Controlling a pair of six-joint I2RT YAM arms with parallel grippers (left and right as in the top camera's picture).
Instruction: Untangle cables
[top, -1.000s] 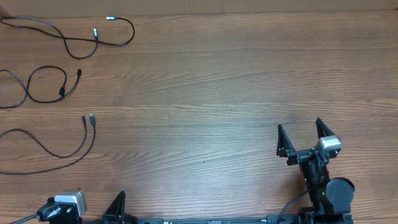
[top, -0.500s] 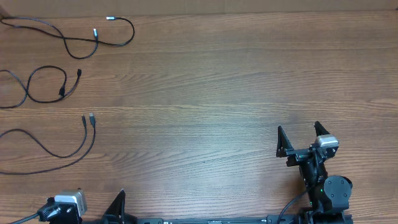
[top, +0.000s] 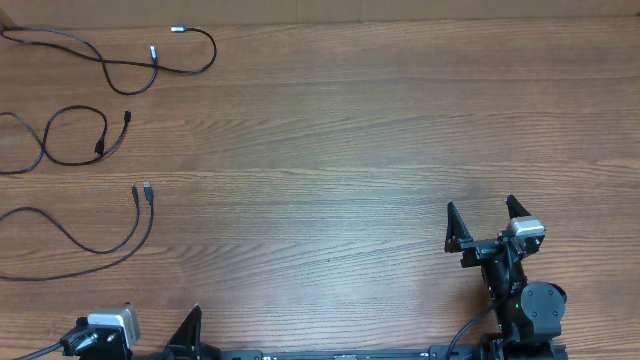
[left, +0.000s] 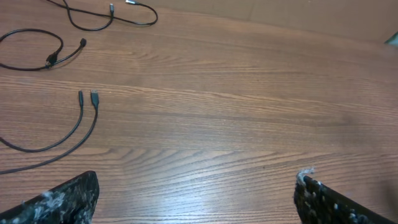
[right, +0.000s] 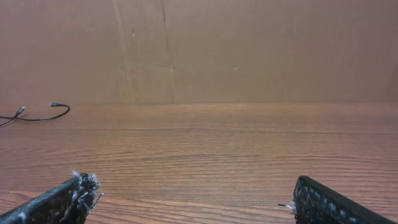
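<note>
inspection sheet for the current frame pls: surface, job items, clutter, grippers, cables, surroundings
Surface: wood-grain table, no spills or marks seen.
Job's things: three black cords at the far left, lying apart from each other. The top cable crosses itself and has silver tips. The middle cable forms one loop. The bottom cable has its two plugs side by side. All run off the left edge of the overhead view.
Clutter: nothing seen.
Grippers: the left gripper is open and holds nothing. The right gripper is open and holds nothing. Both are away from the cords.
Cables: the arm wire curves at the right arm's base.
Surroundings: a plain brown wall behind the table.
</note>
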